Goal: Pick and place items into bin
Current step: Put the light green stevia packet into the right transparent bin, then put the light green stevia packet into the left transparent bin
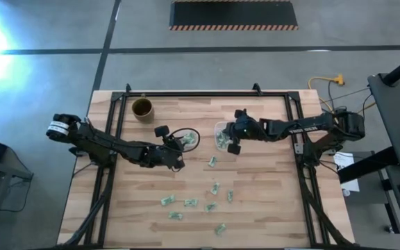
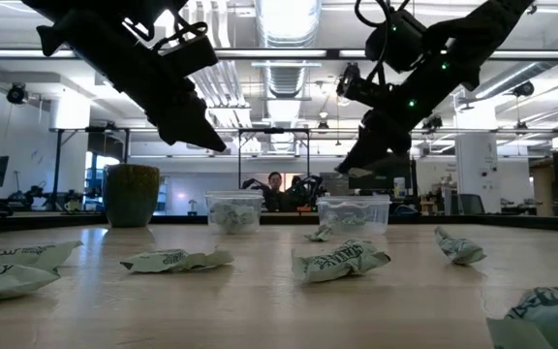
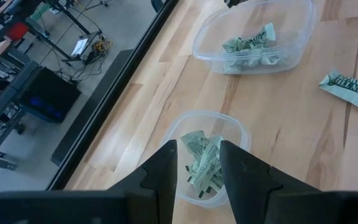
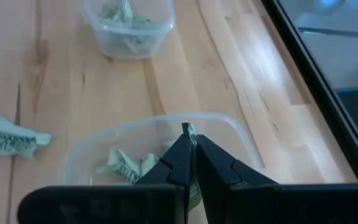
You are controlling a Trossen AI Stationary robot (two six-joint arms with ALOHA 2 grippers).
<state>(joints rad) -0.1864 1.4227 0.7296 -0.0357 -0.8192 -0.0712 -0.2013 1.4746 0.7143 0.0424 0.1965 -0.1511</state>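
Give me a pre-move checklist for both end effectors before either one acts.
1. Right end effector shut on a wrapper: ok.
2. Right end effector above the right tub, ready to release: ok.
3. Left end effector open above the left tub: ok.
4. Both tubs upright with wrappers inside: ok.
5. Table cleared of loose wrappers: not ok, several lie nearer the front edge.
6. Brown cup apart from both arms: ok.

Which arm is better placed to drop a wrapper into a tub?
Right. The right gripper is shut on a tiny green-and-white wrapper piece above a clear plastic tub. The left gripper hangs open over the other clear tub.
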